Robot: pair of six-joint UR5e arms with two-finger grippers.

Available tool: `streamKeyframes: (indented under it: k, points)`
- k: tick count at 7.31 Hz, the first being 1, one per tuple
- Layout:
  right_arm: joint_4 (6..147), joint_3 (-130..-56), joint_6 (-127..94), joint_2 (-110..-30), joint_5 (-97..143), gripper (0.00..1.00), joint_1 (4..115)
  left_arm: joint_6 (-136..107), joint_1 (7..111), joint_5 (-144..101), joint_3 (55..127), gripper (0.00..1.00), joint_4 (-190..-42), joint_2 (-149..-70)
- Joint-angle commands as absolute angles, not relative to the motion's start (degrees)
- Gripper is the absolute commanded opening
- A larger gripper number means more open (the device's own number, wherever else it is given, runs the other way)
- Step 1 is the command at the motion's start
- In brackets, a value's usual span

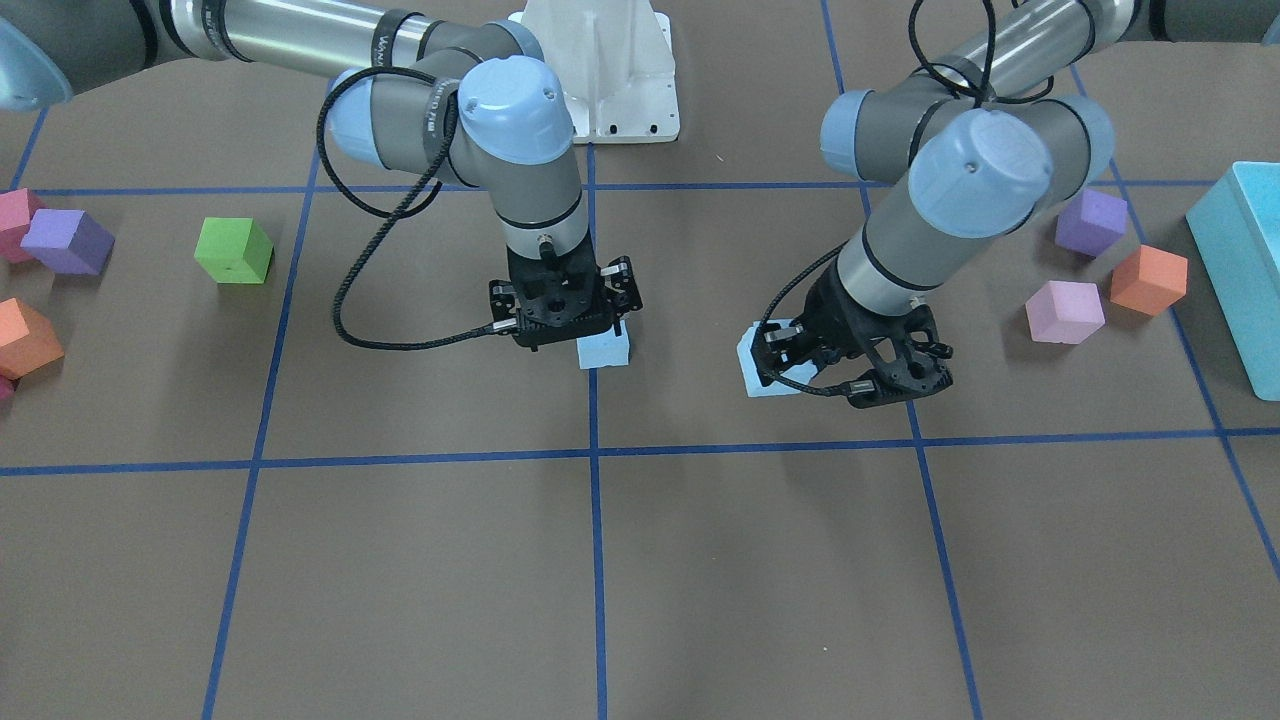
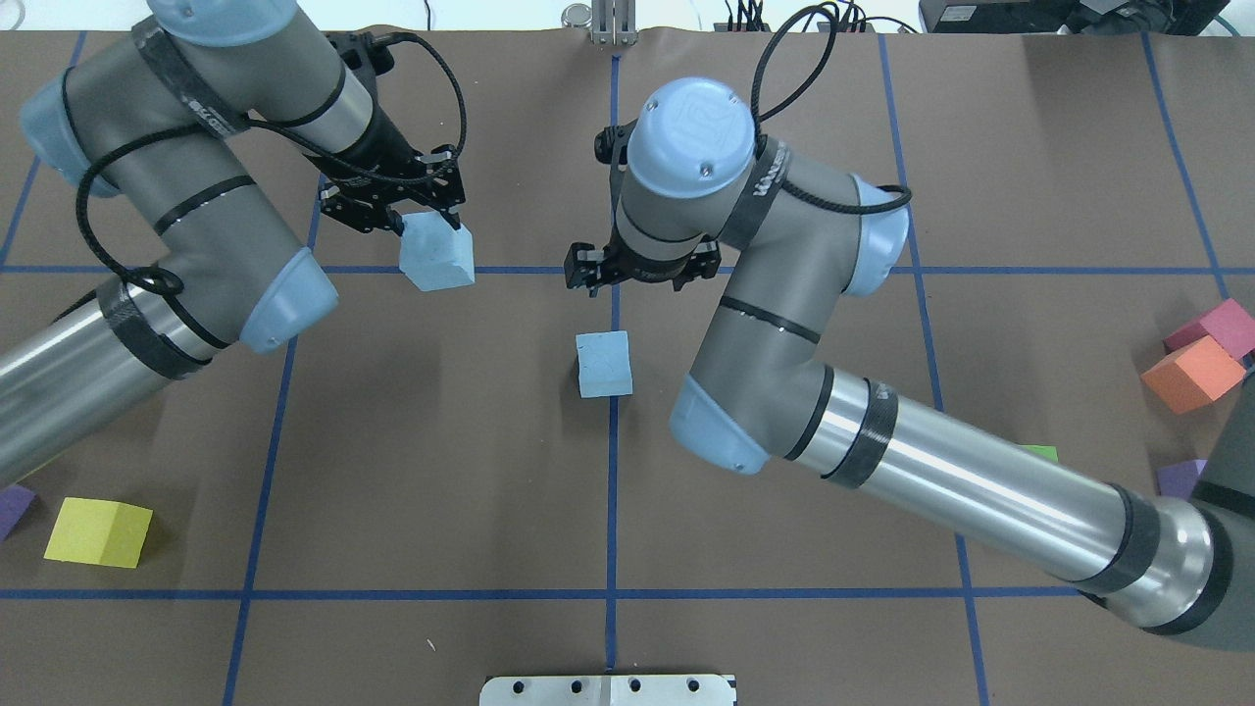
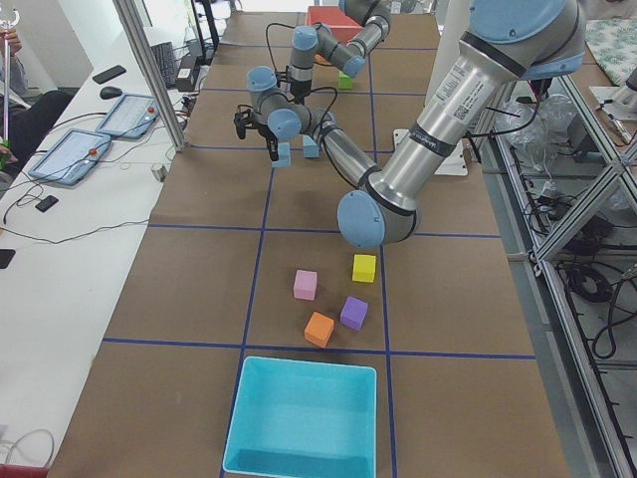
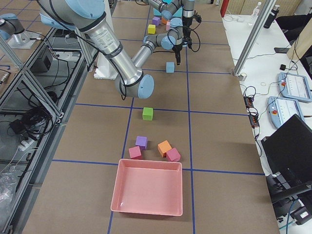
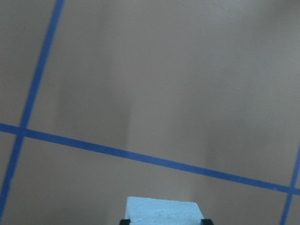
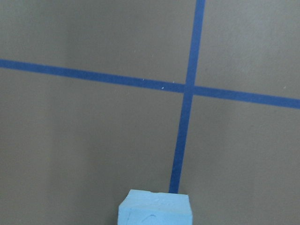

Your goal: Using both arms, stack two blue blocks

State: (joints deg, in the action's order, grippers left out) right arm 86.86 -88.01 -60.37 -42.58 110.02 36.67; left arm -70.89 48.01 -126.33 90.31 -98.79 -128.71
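Observation:
My left gripper (image 2: 428,224) is shut on one pale blue block (image 2: 437,253) and holds it tilted above the table; the block also shows in the front view (image 1: 762,368) and at the bottom of the left wrist view (image 5: 163,210). The second blue block (image 2: 603,363) lies on the table on a blue tape line. My right gripper (image 2: 639,279) hovers well above it, open and empty, and partly covers it in the front view (image 1: 606,350). The right wrist view shows this block (image 6: 154,208) with no fingers around it.
Green (image 1: 233,250), purple (image 1: 68,240) and orange (image 1: 25,338) cubes lie on the robot's right side. Purple (image 1: 1090,222), orange (image 1: 1148,280) and pink (image 1: 1065,312) cubes and a turquoise box (image 1: 1245,270) lie on its left. A yellow cube (image 2: 98,531) sits near the base.

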Motion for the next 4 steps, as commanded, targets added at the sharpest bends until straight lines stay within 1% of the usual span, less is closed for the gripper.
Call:
streamKeyframes:
  k: [1, 2, 4]
  points:
    - [87.10, -89.21, -57.77, -45.60, 114.42, 1.00, 44.35, -73.54, 41.08, -119.92, 89.92, 0.57, -98.79, -133.57]
    - [87.27, -90.78, -54.18, -47.88, 114.09, 1.00, 45.95, -75.48, 38.35, -117.62, 89.74, 0.57, -97.48, -135.68]
    - [87.10, -91.40, -50.74, -50.97, 113.90, 1.00, 49.11, -77.34, 34.30, -114.36, 89.56, 0.57, -92.83, -138.68]
